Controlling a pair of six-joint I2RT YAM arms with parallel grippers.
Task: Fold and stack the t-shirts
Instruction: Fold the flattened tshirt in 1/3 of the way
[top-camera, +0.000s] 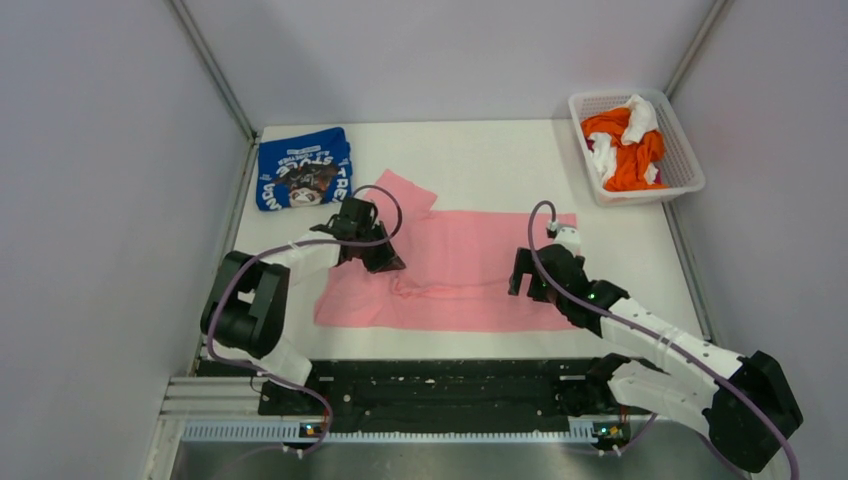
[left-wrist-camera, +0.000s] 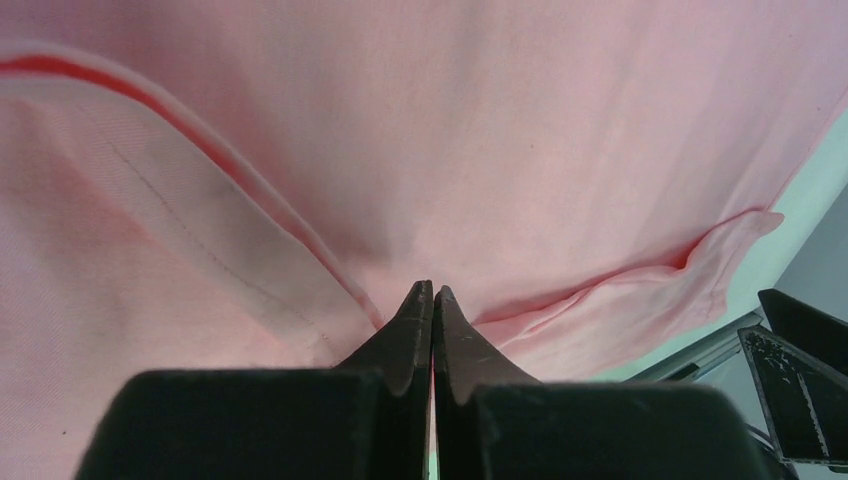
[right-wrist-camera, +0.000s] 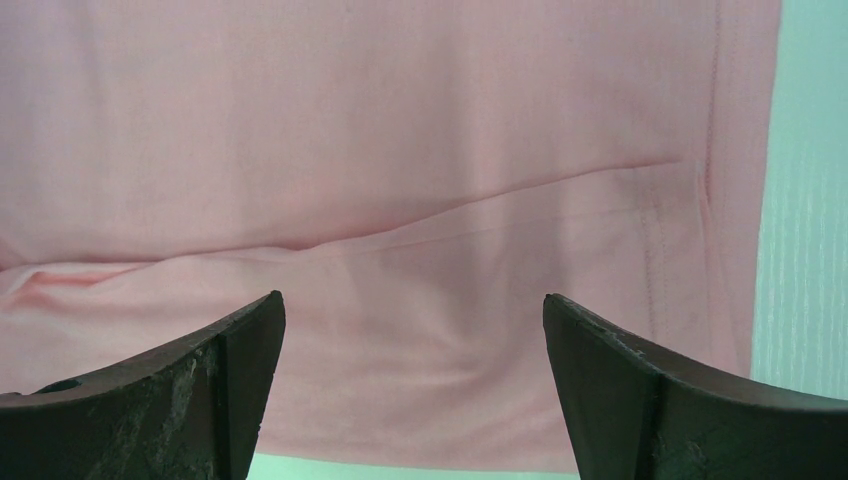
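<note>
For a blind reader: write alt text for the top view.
A pink t-shirt lies spread on a white table, left end effector shut on it, right end effector open above it. Folded blue t-shirt back left; white basket of cloths back right.

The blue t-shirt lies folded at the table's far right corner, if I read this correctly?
Not quite: the blue t-shirt lies folded at the far left corner of the table, as the top external view shows; the white basket occupies the far right corner.

Right end effector (right-wrist-camera: 410, 300) spread wide over creased pink t-shirt (right-wrist-camera: 380, 120).
</note>
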